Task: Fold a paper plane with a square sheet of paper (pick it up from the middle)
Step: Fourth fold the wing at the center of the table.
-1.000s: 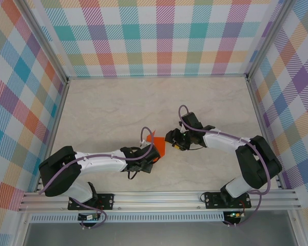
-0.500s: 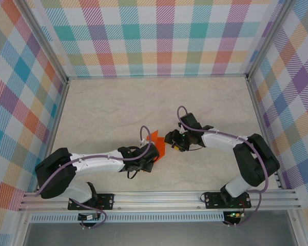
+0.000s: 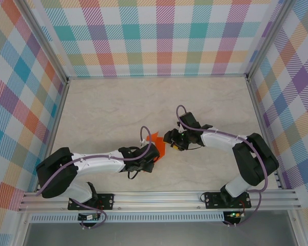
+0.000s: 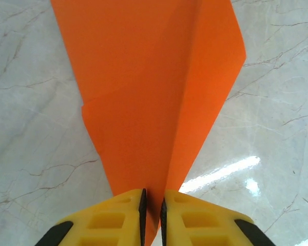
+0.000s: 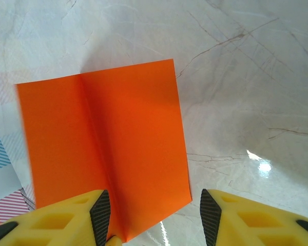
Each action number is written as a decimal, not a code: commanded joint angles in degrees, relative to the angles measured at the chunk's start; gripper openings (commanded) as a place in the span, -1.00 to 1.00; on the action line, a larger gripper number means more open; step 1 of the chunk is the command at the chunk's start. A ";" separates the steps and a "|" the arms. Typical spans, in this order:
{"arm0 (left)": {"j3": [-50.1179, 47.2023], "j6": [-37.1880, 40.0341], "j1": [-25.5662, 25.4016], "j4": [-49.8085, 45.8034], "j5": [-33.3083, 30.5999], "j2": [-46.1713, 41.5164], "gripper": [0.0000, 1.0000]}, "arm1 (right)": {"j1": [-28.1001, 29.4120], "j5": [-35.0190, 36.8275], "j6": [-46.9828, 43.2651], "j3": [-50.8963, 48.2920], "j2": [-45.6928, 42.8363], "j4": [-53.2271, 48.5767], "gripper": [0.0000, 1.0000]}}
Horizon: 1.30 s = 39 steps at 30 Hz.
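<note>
The paper plane (image 3: 157,145) sits pinched at mid-table, just short of the centre of the marble tabletop (image 3: 118,107). From above only a small orange scrap of it shows between the two arms, its shape too small to read.

The left gripper (image 3: 153,152) comes at it from 7 o'clock and the right gripper (image 3: 170,140) faces it from 3 o'clock.

In the left wrist view, the left gripper (image 4: 152,202) has its yellow fingers (image 4: 113,215) nearly together, clamped on the narrow end of the paper plane (image 4: 154,92). That tip vanishes into the slit between them. The sheet fans out toward 12 o'clock, where the frame cuts off its wide end. A crease runs up its middle.

In the right wrist view, the right gripper (image 5: 154,210) stands about half open, holding nothing. The near edge of the paper plane (image 5: 108,154) dips between its fingers. The sheet's corner at 7 o'clock is hidden behind one finger (image 5: 66,215), and whether that finger touches it cannot be told. The edge at 9 o'clock is blurred.
</note>
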 commanded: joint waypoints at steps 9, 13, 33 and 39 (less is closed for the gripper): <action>-4.18 0.40 4.56 9.12 8.58 -0.55 -0.74 | 1.32 -0.89 -0.77 1.18 -0.74 -1.43 0.04; -6.27 0.41 7.13 12.83 12.64 -1.53 -0.74 | 2.36 -0.56 -0.56 1.18 -0.72 -1.39 0.04; -8.73 2.56 11.24 11.67 15.46 -5.66 -0.49 | 6.43 -3.24 1.14 3.61 3.02 3.53 0.06; -7.93 4.04 11.20 9.67 15.39 -5.64 -0.42 | 6.83 -4.71 1.48 6.59 6.14 4.48 0.08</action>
